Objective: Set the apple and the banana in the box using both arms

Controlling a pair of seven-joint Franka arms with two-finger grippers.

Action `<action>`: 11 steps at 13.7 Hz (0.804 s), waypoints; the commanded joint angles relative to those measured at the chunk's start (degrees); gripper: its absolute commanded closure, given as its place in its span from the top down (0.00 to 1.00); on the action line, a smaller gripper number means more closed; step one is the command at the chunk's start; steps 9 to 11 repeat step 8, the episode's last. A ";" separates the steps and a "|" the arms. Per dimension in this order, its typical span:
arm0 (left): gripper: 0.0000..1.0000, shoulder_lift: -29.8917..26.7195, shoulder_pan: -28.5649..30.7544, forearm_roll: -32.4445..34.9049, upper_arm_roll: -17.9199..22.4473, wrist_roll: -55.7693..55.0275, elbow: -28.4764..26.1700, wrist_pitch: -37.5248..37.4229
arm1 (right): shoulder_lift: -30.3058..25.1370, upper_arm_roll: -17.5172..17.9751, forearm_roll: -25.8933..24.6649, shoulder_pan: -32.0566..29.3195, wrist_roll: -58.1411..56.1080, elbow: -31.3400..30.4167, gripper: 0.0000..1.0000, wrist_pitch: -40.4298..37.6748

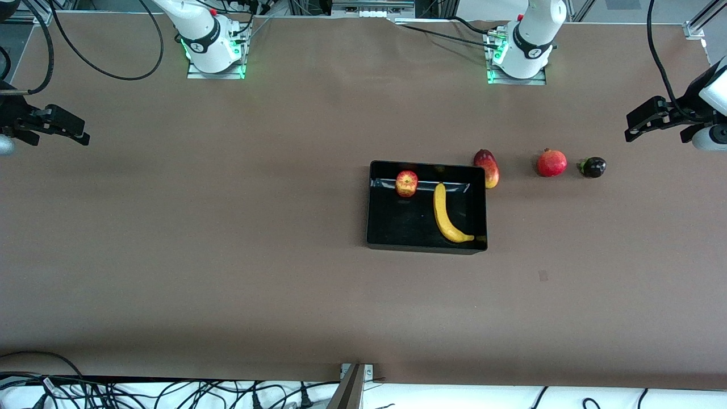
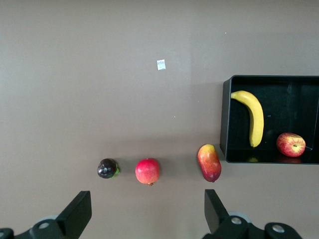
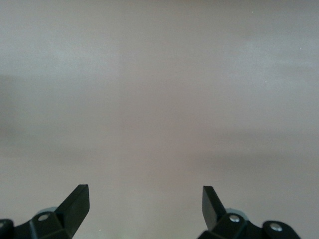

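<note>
- Right wrist view: only bare brown table (image 3: 159, 99) under the right gripper (image 3: 144, 199), fingers wide, empty.
- Left wrist view: left gripper (image 2: 148, 209) wide, empty, w/ small white scrap (image 2: 161, 64) on table.
- Front view: streaky red-yellow apple (image 1: 406, 183) & long curved yellow banana (image 1: 446, 216) lie apart inside glossy black rectangular box (image 1: 426, 245).

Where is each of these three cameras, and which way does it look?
Front view: high across the table, facing both arm bases; left gripper and right gripper wait at the table's ends.
Left wrist view: looks down past its open fingers at the box.
Right wrist view: open fingers over bare table.
Shared by front and left wrist: banana, apple.
</note>
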 commanded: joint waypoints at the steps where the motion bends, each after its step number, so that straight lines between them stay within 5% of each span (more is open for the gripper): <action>1: 1.00 -1.77 -3.49 -1.53 4.10 0.70 -1.77 1.11 | 0.17 -0.14 0.15 -0.01 0.32 0.77 1.00 -0.25; 11: 1.00 -1.69 -4.46 -3.11 5.95 0.88 -1.77 1.11 | 0.26 -0.14 0.15 -0.01 0.32 0.77 1.00 -0.25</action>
